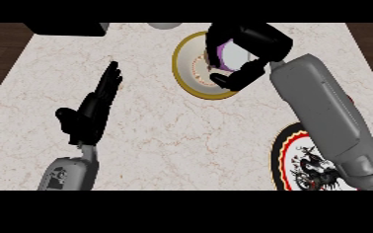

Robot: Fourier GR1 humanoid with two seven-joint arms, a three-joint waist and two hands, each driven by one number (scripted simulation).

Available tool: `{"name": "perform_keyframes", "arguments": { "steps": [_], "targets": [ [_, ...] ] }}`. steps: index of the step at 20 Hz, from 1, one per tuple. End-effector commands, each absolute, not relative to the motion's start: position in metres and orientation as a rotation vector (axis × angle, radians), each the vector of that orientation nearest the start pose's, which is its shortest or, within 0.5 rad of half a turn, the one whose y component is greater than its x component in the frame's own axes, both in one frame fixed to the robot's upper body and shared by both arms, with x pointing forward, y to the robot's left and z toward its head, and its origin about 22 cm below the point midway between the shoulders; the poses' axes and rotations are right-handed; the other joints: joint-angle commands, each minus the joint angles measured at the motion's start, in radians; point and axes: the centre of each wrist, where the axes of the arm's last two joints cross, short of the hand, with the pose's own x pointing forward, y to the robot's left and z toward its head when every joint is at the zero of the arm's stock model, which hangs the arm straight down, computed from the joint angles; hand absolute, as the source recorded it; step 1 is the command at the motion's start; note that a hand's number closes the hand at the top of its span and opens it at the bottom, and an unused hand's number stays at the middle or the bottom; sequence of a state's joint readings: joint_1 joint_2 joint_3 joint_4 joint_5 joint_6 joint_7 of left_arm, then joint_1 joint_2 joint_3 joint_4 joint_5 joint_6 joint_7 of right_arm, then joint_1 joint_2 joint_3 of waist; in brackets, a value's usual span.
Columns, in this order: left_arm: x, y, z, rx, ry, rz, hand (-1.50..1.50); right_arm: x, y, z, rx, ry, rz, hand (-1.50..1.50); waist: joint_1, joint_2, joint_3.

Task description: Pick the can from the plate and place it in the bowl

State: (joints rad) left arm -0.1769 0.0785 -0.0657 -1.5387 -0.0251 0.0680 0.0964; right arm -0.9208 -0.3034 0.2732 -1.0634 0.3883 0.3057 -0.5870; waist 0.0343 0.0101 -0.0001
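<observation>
open counter through the middle, clear lane from 6 o'clock up to 11. left hand, fingers straight, blocks 9. right forearm bars 3 to 5, over the plate. bowl at 12 covered by right hand curled on the can. dark block at far 10, pale round thing at far 12.
</observation>
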Motion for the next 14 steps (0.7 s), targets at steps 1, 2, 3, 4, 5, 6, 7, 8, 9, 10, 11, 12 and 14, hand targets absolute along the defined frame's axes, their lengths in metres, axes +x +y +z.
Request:
{"name": "perform_keyframes", "arguments": {
  "steps": [1,2,3,4,5,6,7,8,9,10,11,12,14],
  "targets": [
    [0.277,0.204,0.045,0.038,-1.621,-0.151,0.00,0.424,-0.141,0.122,0.016,-2.146,1.478,1.50,0.008,0.002,0.001],
    [0.284,0.200,0.039,0.063,-1.629,-0.136,0.00,0.432,-0.140,0.124,0.043,-2.154,1.468,1.50,0.002,0.003,0.000],
    [0.275,0.202,0.038,0.035,-1.603,-0.139,0.00,0.438,-0.128,0.131,0.003,-2.146,1.463,1.50,0.014,0.003,0.000],
    [0.281,0.215,0.029,0.033,-1.609,-0.144,0.00,0.445,-0.159,0.124,0.001,-2.125,1.468,1.50,0.013,0.008,0.000],
    [0.272,0.211,0.027,0.025,-1.601,-0.137,0.00,0.444,-0.143,0.113,-0.017,-2.105,1.490,1.50,0.011,0.004,0.000],
    [0.275,0.192,0.044,0.001,-1.616,-0.153,0.00,0.446,-0.114,0.123,-0.042,-2.073,1.509,1.50,0.029,0.007,0.000],
    [0.277,0.213,0.044,0.009,-1.614,-0.153,0.00,0.449,-0.144,0.109,-0.005,-2.039,1.536,1.50,0.034,0.012,0.000],
    [0.298,0.203,0.059,0.034,-1.627,-0.139,0.00,0.448,-0.152,0.100,0.049,-1.987,1.579,1.50,0.017,0.013,0.001],
    [0.287,0.213,0.034,0.020,-1.618,-0.149,0.00,0.454,-0.155,0.106,0.070,-1.913,1.494,1.50,0.027,0.016,0.000],
    [0.277,0.197,0.036,0.026,-1.623,-0.160,0.00,0.452,-0.145,0.097,0.092,-1.894,1.512,1.50,0.031,0.012,0.000],
    [0.285,0.200,0.037,0.003,-1.631,-0.155,0.00,0.453,-0.143,0.095,0.092,-1.857,1.544,-1.50,0.039,0.019,0.000],
    [0.285,0.192,0.037,0.022,-1.628,-0.156,0.00,0.455,-0.155,0.095,0.153,-1.838,1.555,-1.50,0.032,0.017,0.001],
    [0.283,0.192,0.047,0.005,-1.615,-0.149,0.00,0.455,-0.142,0.091,0.244,-1.791,1.592,-1.50,0.035,0.013,0.001]
  ]
}}
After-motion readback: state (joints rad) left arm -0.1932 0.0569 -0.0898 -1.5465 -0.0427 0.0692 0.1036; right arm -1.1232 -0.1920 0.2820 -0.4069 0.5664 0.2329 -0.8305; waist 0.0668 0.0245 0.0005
